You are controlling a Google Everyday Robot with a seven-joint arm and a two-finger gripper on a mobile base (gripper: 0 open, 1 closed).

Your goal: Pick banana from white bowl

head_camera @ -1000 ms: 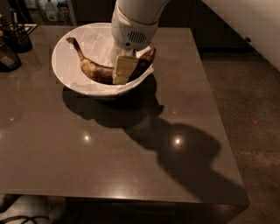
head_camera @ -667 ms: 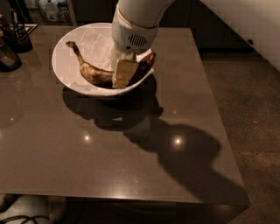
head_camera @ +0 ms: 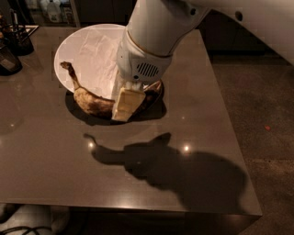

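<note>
The banana, dark brown and mottled with a thin stem pointing up-left, hangs in my gripper, lifted above the bowl's near edge. The cream fingers are shut on the banana's right half, and its right end shows beside the white wrist housing. The white bowl sits on the dark table behind and below, lined with crumpled white paper. The banana and arm cast a shadow on the table in front.
The grey-brown table has its right edge near the floor and its front edge close to the camera. Dark containers stand at the back left corner. Bottles stand beyond the table's far edge.
The gripper has moved toward the camera with the banana in it. The banana has left the bowl's inside and now hangs above its near rim, and its shadow falls separately on the table.
</note>
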